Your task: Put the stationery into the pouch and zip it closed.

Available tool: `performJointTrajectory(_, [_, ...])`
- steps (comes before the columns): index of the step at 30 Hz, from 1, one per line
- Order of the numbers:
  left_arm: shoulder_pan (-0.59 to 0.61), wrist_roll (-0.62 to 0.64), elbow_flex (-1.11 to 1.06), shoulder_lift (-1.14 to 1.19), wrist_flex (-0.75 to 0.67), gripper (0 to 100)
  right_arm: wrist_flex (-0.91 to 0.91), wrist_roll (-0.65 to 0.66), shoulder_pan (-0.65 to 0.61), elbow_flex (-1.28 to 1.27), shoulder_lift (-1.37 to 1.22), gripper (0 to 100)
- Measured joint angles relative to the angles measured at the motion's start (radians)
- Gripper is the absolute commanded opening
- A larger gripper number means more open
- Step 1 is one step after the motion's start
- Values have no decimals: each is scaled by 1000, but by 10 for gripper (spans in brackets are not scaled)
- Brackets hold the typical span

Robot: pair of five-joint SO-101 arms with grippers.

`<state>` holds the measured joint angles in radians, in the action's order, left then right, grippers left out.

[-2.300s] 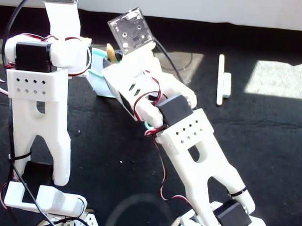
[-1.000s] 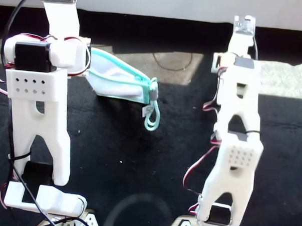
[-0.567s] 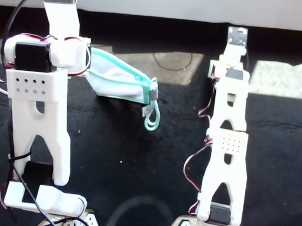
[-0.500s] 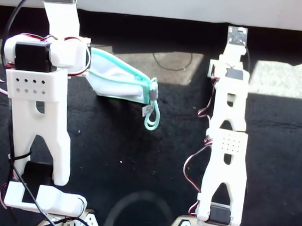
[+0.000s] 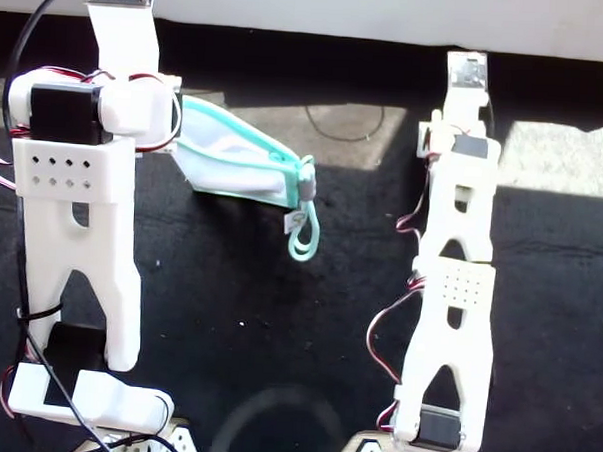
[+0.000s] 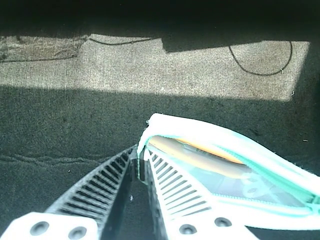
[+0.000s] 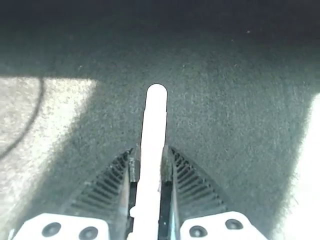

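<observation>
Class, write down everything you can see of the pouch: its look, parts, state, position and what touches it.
The pouch looks like soft white and see-through plastic with mint-green edging and zip. Its mouth is open, with something orange-yellow inside. It sits on the dark mat, one end pinched in the shut left claw. At the other end a mint loop rests on the mat.

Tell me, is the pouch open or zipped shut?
Open. The pouch gapes in the left wrist view, something orange showing inside; the left tool pinches its rim.
</observation>
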<state>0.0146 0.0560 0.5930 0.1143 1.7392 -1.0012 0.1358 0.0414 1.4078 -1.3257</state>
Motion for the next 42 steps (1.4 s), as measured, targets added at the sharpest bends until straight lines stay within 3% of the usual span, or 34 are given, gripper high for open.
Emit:
performJointTrajectory(25, [0,0,0,0,0,8,-451,6,-2,80,489,6])
performJointTrajectory(42, [0,0,0,0,0,8,-749,9,-124,86,744,6])
